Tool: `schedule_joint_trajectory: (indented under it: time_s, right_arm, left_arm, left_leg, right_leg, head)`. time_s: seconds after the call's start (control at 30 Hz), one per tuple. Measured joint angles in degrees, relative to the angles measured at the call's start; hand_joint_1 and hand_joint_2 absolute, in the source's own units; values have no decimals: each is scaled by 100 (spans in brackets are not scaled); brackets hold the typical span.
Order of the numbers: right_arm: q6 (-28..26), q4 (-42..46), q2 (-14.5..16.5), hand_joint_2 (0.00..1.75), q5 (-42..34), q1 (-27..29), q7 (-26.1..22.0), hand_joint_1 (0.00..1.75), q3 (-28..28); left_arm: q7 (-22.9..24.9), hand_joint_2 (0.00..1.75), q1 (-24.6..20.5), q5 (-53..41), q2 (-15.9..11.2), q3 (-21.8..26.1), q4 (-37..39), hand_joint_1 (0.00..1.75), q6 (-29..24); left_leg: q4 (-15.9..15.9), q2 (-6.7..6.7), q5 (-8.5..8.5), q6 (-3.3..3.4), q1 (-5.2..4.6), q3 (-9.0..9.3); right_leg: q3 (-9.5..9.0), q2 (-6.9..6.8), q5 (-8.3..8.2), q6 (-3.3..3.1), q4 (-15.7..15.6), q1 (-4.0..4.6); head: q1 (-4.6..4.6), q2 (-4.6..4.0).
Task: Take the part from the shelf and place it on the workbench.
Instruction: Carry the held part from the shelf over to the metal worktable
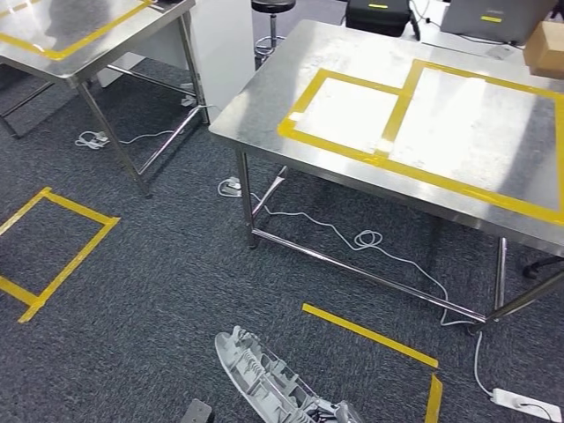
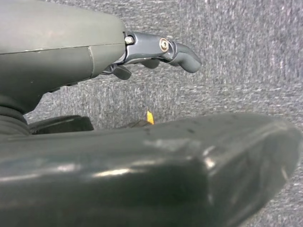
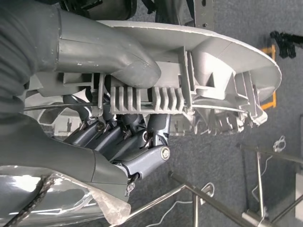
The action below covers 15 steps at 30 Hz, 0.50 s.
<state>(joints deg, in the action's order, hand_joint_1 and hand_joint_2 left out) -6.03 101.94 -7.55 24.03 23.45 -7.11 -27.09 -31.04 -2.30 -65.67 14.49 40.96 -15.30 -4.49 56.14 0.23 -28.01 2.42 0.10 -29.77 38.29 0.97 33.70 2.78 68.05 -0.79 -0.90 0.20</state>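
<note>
Two steel tables stood on the dark carpet in the head view: the workbench [image 1: 345, 62] ahead to the right, its top marked with two yellow tape rectangles [image 1: 405, 115] side by side, and a second table [image 1: 73, 35] at the far left, its top taped too. The grey plastic part [image 1: 266, 379] showed low in that view, over the floor and short of the workbench's near edge, its ribbed inner side turned up. The right wrist view gave what the head view did not: the right hand [image 3: 121, 118] gripped the part [image 3: 214, 80], thick thumb laid across one side and dark fingers [image 3: 143, 142] curled against the ribbed underside, with steel table legs [image 3: 200, 194] beyond. The left wrist view showed the left hand [image 2: 157, 49] over bare carpet, holding nothing, one dark finger stretched out straight and apart from the thumb. Between the part and the workbench's near edge lay open carpet with a strip of yellow tape [image 1: 369, 335], and a white cable [image 1: 359, 242] ran under the bench to a power strip [image 1: 525, 404] near its right leg. A taped square [image 1: 49, 251] marked the floor at left. A cardboard box [image 1: 545, 48] sat at the workbench's far right corner.
</note>
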Motion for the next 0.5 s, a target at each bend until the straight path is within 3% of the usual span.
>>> schedule_joint_trajectory:
  time_s: [0.17,0.2,0.23,0.3,0.33,0.37,0.43,0.5]
  right_arm:
    - [2,-4,4,175,2,7,1,175,5]
    - [2,-8,6,175,2,13,1,175,13]
    - [2,-12,9,175,2,15,2,175,23]
    - [3,-19,27,175,6,29,3,175,44]
    - [6,-21,39,175,10,36,4,175,52]
    - [15,-22,54,175,22,47,8,175,61]
    - [50,-22,80,175,65,58,20,175,84]
    - [95,-20,102,175,117,64,41,175,107]
  left_arm:
    - [1,0,8,-1,0,9,0,0,2]
    - [1,0,7,-1,1,14,0,0,2]
    - [2,0,6,-1,1,20,-1,0,4]
    - [1,0,3,0,-1,32,-7,0,6]
    - [1,0,1,1,-2,35,-11,0,10]
    - [1,0,0,1,-2,37,-17,0,15]
    - [0,0,-1,2,-3,43,-27,0,33]
    - [0,0,1,10,-4,58,-31,0,56]
  left_leg:
    - [5,78,-1,2,-10,-7]
    - [12,145,-6,-3,-12,-8]
    - [32,234,-23,-25,-21,-7]
    - [88,409,-61,-98,-53,-3]
    - [110,465,-77,-136,-66,0]
    - [125,491,-94,-169,-69,1]
    - [315,355,-265,-235,-42,-58]
    - [935,126,-642,-290,-14,-307]
  right_leg:
    - [181,-35,163,20,412,-6]
    - [126,-57,82,33,352,-11]
    - [-71,-180,-51,40,26,-10]
    - [-552,-337,-407,-20,-806,1]
    - [-687,-379,-474,-68,-1062,12]
    - [-688,-309,-500,-124,-1067,7]
    - [-676,-216,-531,-192,-1078,-13]
    - [-661,-124,-558,-243,-1083,-25]
  head:
    - [2,0]
    - [1,0]
    - [0,0]
    - [12,0]
    - [16,0]
    - [22,0]
    - [39,0]
    - [62,0]
